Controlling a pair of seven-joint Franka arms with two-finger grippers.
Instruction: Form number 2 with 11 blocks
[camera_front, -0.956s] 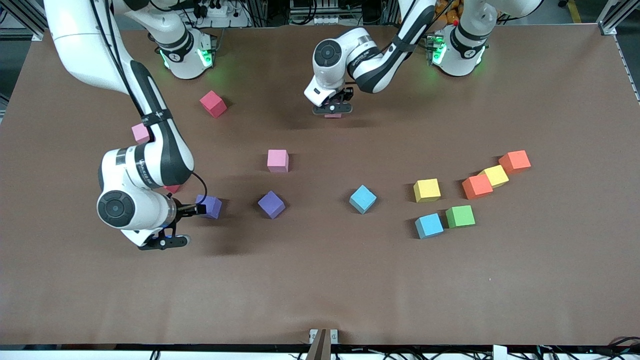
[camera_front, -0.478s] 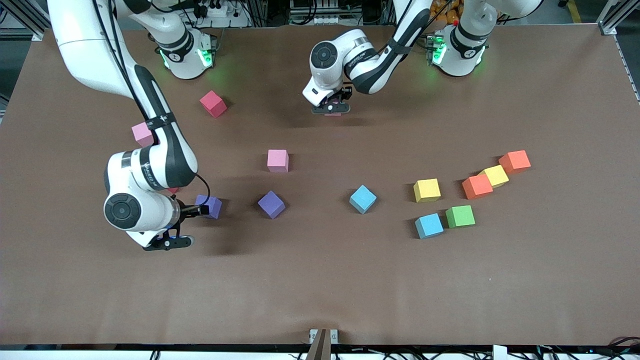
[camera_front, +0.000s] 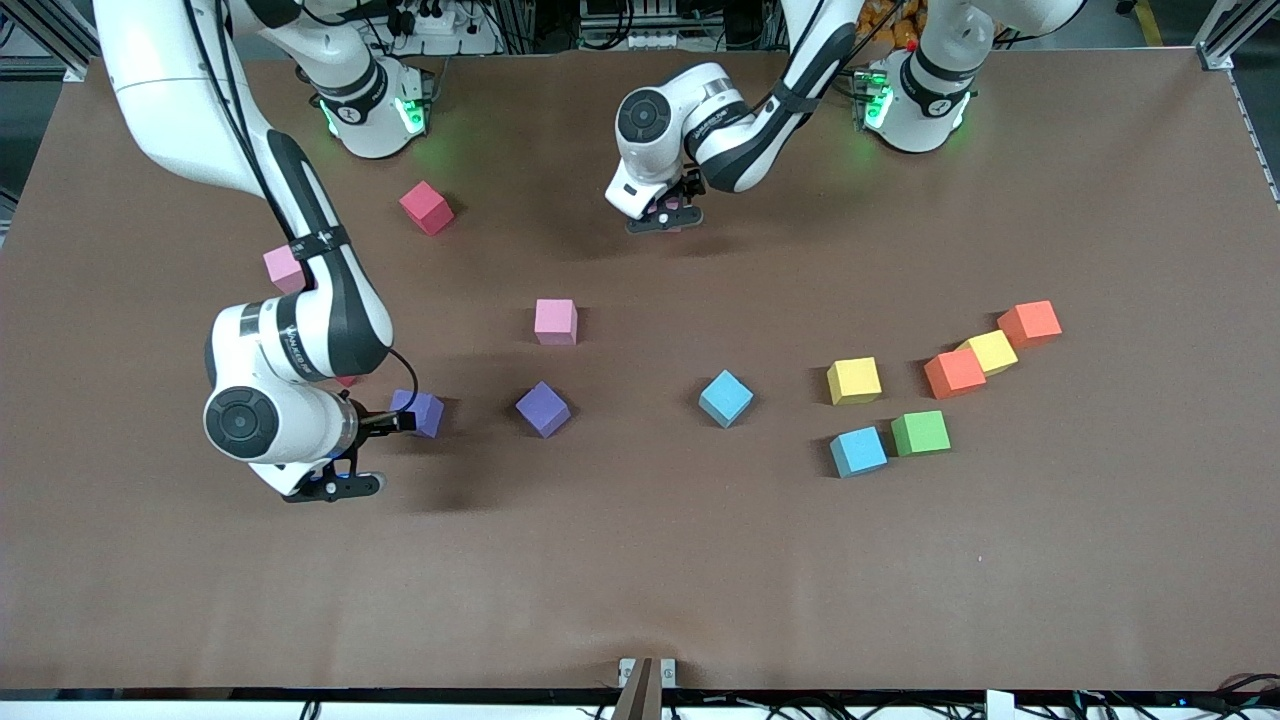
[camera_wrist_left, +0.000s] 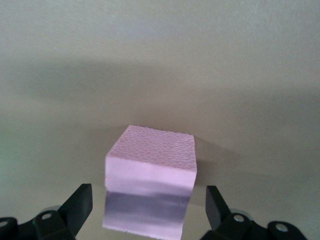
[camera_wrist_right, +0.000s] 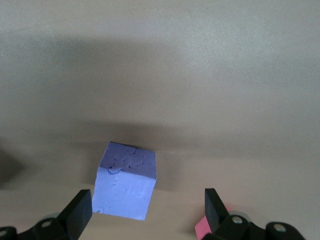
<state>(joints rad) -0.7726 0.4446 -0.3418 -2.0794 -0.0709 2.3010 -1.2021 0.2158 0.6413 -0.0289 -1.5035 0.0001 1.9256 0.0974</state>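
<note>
My left gripper (camera_front: 664, 218) is open and low over a pink block (camera_wrist_left: 152, 155) near the robots' edge of the table, with a gap on each side between the block and the fingers (camera_wrist_left: 80, 200). My right gripper (camera_front: 385, 421) is open beside a purple block (camera_front: 422, 412), which lies between its fingers (camera_wrist_right: 80, 207) in the right wrist view, untouched. Another purple block (camera_front: 543, 409), a pink block (camera_front: 555, 321) and a light blue block (camera_front: 725, 398) lie apart mid-table. The blocks lie scattered, and no number 2 shows.
Toward the left arm's end lie yellow (camera_front: 854, 380), light blue (camera_front: 858, 451), green (camera_front: 920, 433), orange (camera_front: 954, 372), yellow (camera_front: 990, 351) and orange (camera_front: 1029, 323) blocks. A red block (camera_front: 427, 207) and a pink block (camera_front: 283, 266) lie toward the right arm's end.
My left gripper has opened and let go of the pink block, which now rests on the table. The right arm has shifted only slightly.
</note>
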